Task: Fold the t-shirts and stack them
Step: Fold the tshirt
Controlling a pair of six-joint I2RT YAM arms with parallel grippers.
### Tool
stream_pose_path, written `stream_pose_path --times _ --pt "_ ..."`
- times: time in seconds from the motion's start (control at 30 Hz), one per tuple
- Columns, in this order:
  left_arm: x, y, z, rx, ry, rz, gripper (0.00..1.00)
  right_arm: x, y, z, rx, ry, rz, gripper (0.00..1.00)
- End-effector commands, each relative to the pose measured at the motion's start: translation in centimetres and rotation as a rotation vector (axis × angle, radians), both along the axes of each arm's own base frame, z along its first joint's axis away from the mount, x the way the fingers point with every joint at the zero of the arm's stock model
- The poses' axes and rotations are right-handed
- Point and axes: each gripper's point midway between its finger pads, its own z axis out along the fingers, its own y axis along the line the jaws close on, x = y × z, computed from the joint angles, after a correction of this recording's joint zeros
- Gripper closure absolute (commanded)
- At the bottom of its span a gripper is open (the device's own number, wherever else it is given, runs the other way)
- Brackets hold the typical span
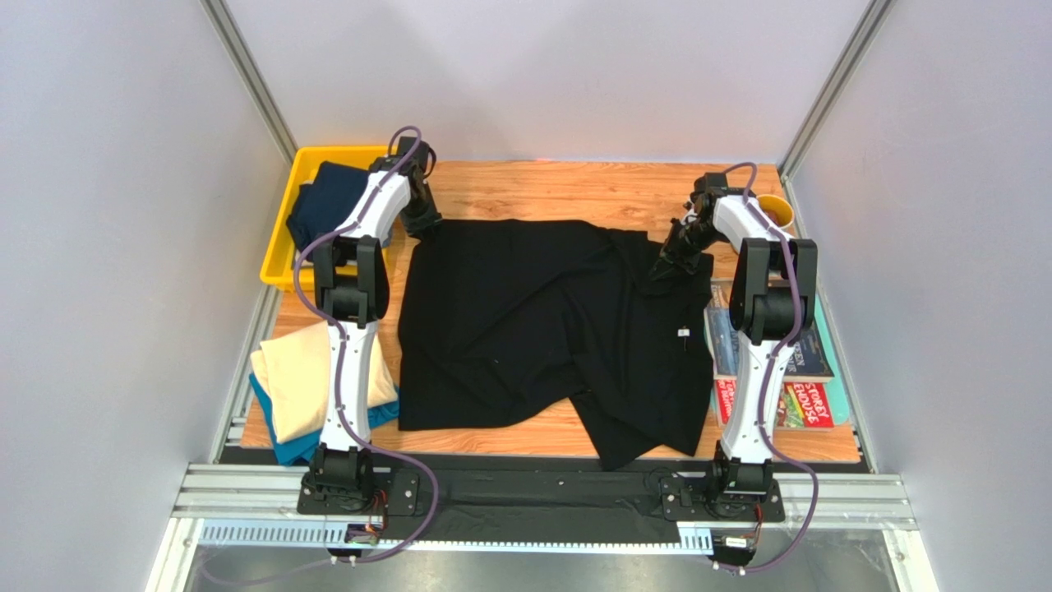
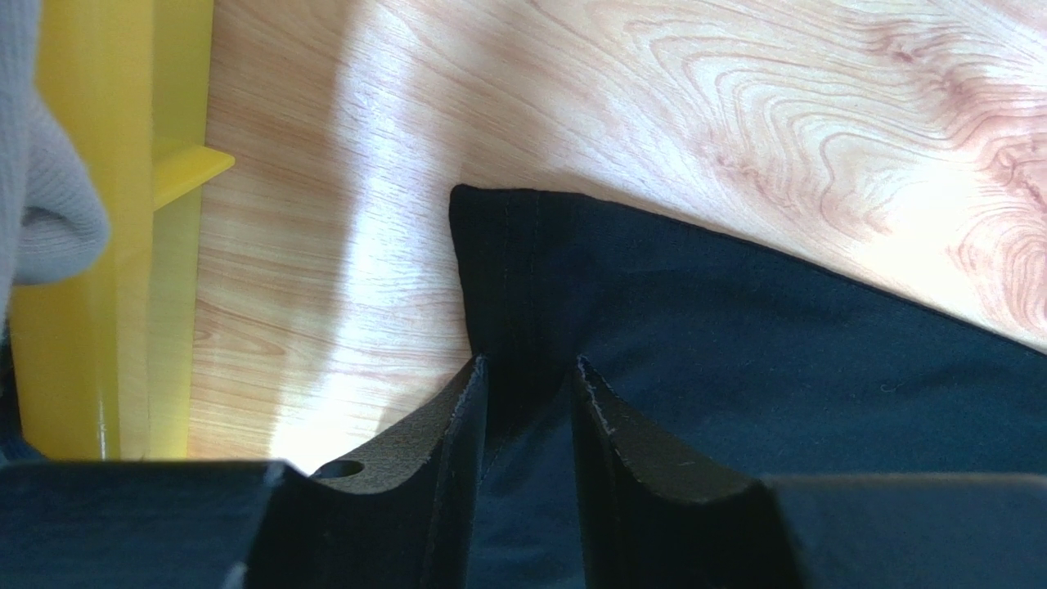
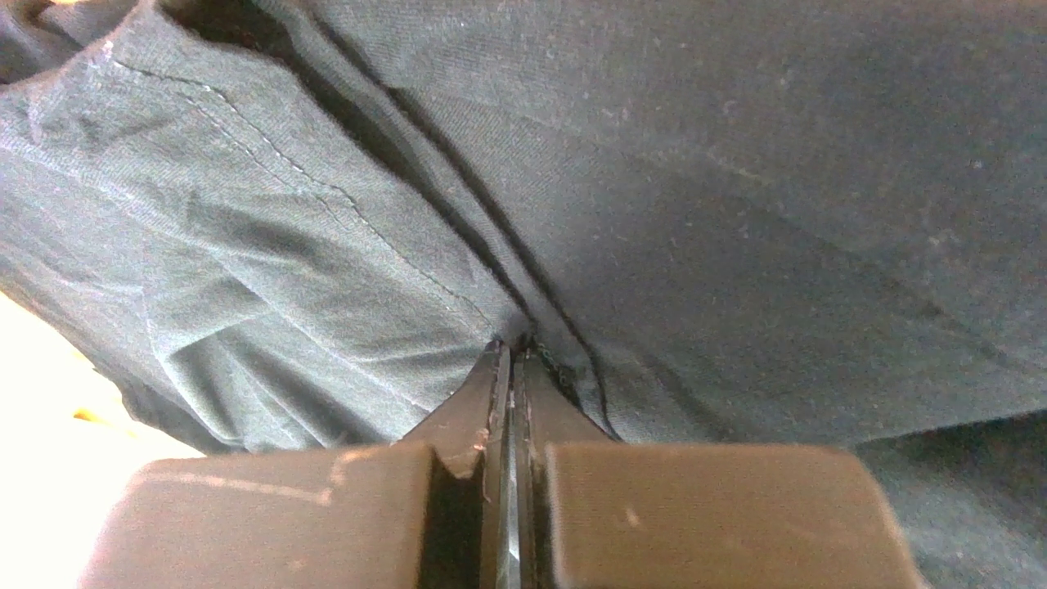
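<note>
The large black t-shirt (image 1: pixel 531 321) lies spread and rumpled across the middle of the wooden table, with its lower right part folded over itself. My left gripper (image 1: pixel 426 225) is at its far left corner. In the left wrist view its jaws (image 2: pixel 529 362) stand apart, and the shirt's hemmed corner (image 2: pixel 762 368) lies flat between them. My right gripper (image 1: pixel 667 259) is at the shirt's far right edge. Its jaws (image 3: pixel 510 344) are shut on a seamed fold of the black cloth (image 3: pixel 737 184), which is lifted there. A navy t-shirt (image 1: pixel 324 204) sits in the bin. A cream t-shirt (image 1: pixel 296 382) lies folded on a teal one (image 1: pixel 287 447) at the near left.
The yellow bin (image 1: pixel 287 234) stands at the far left, close beside my left gripper, and its wall (image 2: pixel 123 184) shows in the left wrist view. Colourful magazines (image 1: pixel 803 370) lie along the right edge, beside the black shirt. A yellow object (image 1: pixel 776 210) sits at the far right corner.
</note>
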Motion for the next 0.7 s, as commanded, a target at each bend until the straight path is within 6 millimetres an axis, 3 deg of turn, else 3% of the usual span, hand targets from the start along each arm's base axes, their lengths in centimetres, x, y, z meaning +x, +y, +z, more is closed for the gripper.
stream_pose_path --times 0.0,0.3,0.67 --pt "0.3 -0.4 2.1 -0.001 -0.034 -0.015 0.6 0.1 -0.3 2.3 -0.027 -0.062 0.014 1.0" --pt "2.6 0.1 4.7 0.01 -0.129 -0.008 0.58 -0.4 -0.1 2.3 -0.013 -0.057 0.018 1.0" --pt "3.0 0.8 2.0 0.037 -0.096 0.001 0.57 -0.9 0.1 2.6 0.002 -0.051 0.018 1.0"
